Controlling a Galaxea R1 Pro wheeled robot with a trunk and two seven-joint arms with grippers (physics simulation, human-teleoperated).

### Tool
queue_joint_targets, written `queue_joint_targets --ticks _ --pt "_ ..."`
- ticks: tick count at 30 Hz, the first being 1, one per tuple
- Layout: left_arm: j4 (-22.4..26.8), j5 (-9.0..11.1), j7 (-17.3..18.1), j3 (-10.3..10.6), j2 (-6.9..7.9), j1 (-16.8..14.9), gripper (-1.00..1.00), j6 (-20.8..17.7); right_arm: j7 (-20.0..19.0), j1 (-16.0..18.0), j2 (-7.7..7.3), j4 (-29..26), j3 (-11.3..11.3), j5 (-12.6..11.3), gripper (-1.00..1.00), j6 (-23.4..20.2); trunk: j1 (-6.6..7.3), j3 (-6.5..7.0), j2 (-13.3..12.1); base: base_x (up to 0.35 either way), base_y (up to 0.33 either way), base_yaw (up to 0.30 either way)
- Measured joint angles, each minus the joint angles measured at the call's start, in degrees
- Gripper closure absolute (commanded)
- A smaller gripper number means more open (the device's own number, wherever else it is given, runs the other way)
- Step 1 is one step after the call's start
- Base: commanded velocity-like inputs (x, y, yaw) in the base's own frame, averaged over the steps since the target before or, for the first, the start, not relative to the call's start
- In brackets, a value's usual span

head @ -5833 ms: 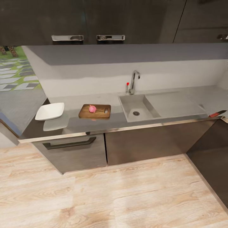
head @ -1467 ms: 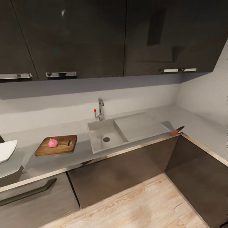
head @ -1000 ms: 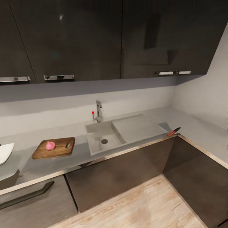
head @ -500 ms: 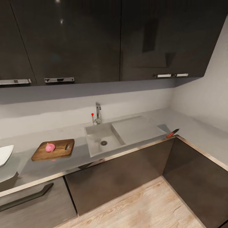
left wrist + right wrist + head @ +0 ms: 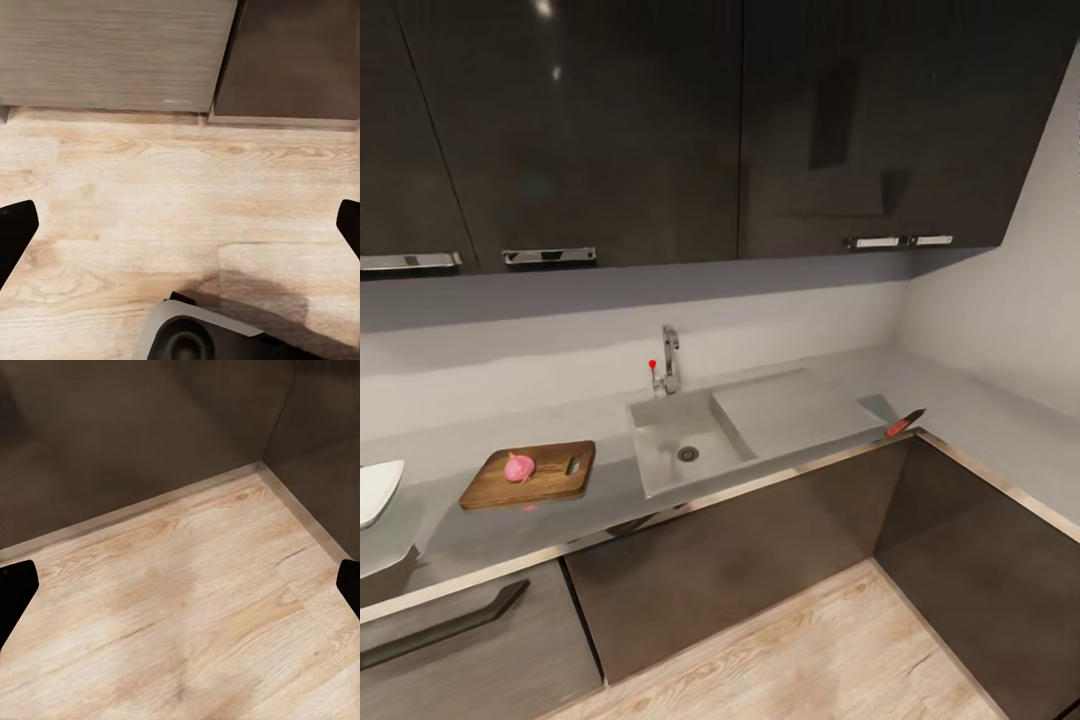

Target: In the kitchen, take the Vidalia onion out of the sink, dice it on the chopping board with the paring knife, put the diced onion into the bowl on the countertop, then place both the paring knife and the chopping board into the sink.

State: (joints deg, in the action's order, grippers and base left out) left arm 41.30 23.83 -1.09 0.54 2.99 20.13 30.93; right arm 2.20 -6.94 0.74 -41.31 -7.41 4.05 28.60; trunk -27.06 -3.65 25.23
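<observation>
In the head view the pinkish Vidalia onion (image 5: pixel 518 467) rests on the brown chopping board (image 5: pixel 530 474), left of the sink (image 5: pixel 685 450) on the grey countertop (image 5: pixel 610 490). The red-handled paring knife (image 5: pixel 903 421) lies at the counter's front edge, right of the drainboard. A white bowl (image 5: pixel 375 490) is cut off at the left border. In the left wrist view my left gripper (image 5: pixel 180 225) hangs open above the wood floor, its dark fingertips (image 5: pixel 15 232) far apart. My right gripper (image 5: pixel 180 585) is likewise open over the floor, empty, fingertips (image 5: pixel 15 589) at the frame's sides.
Dark wall cabinets (image 5: pixel 660 120) hang over the counter, dark base cabinets (image 5: pixel 740 550) stand beneath it. The counter turns a corner at the right (image 5: pixel 1010 440). The steel tap (image 5: pixel 669 358) stands behind the basin. Part of the robot's base (image 5: pixel 195 337) appears over the floor.
The head camera has swung right and upward and the robot has come closer to the counter; in the last half second the picture barely shifts. The onion, board and knife lie where they were.
</observation>
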Motion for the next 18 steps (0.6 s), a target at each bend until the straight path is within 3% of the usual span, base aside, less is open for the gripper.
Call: queue_joint_targets --ticks 13,18 --pt "-1.4 -0.2 0.2 0.1 -0.08 0.0 -1.00 0.1 0.0 0.0 -0.03 0.2 0.0 0.0 -1.00 0.1 0.00 0.88 0.0 0.000 0.000 0.000" --pt "-0.9 -1.7 0.1 0.3 -0.53 0.0 -1.00 0.1 0.0 0.0 -0.08 0.2 0.0 0.0 -1.00 0.1 0.00 0.90 0.0 0.000 0.000 0.000"
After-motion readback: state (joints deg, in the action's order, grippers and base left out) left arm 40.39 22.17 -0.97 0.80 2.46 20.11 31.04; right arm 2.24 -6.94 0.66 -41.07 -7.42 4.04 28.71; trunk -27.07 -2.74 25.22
